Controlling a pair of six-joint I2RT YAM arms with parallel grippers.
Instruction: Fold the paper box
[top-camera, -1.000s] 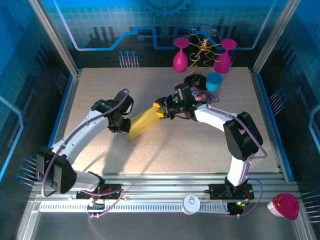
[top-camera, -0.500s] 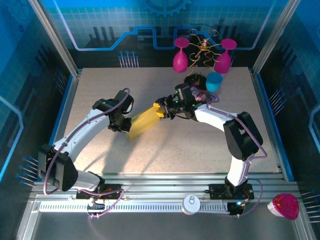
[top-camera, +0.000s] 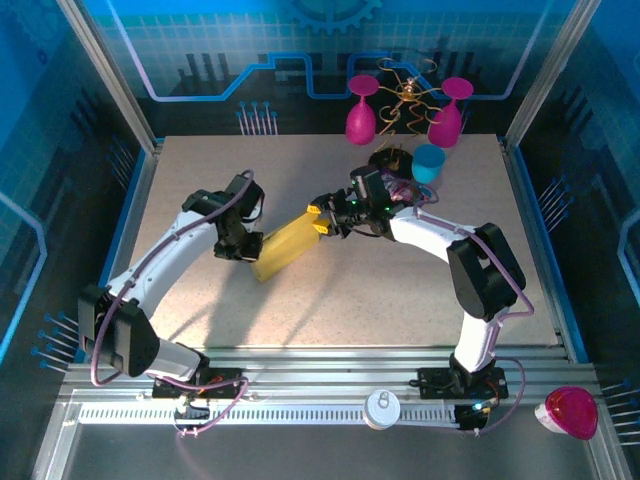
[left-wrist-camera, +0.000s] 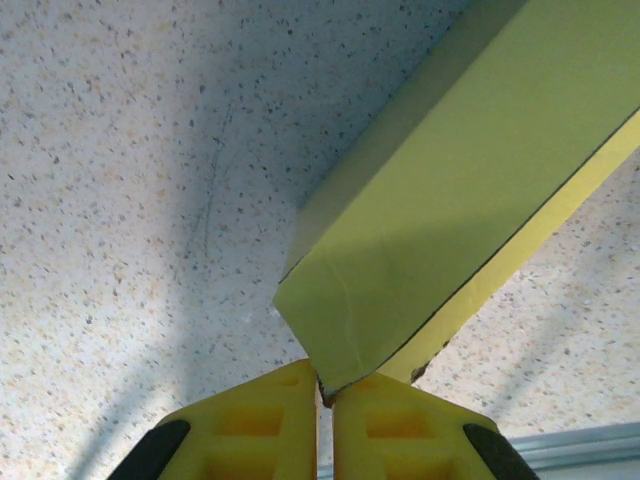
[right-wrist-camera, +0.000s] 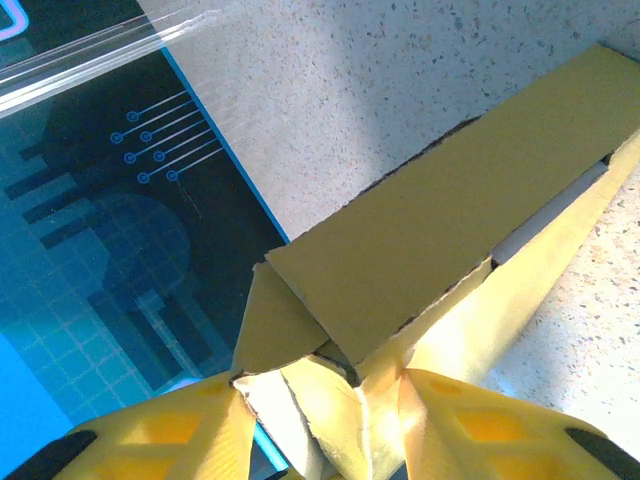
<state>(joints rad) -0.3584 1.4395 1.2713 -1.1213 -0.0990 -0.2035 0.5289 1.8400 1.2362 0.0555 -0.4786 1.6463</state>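
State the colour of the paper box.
The paper box is yellow, clearest in the left wrist view.

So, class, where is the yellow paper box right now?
In the top view the paper box is near the centre of the table, slanting between the left hand at its near end and the right hand at its far end.

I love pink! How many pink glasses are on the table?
2. One pink glass stands left of the gold wire thing at the back, the other pink glass right of it. None look hidden.
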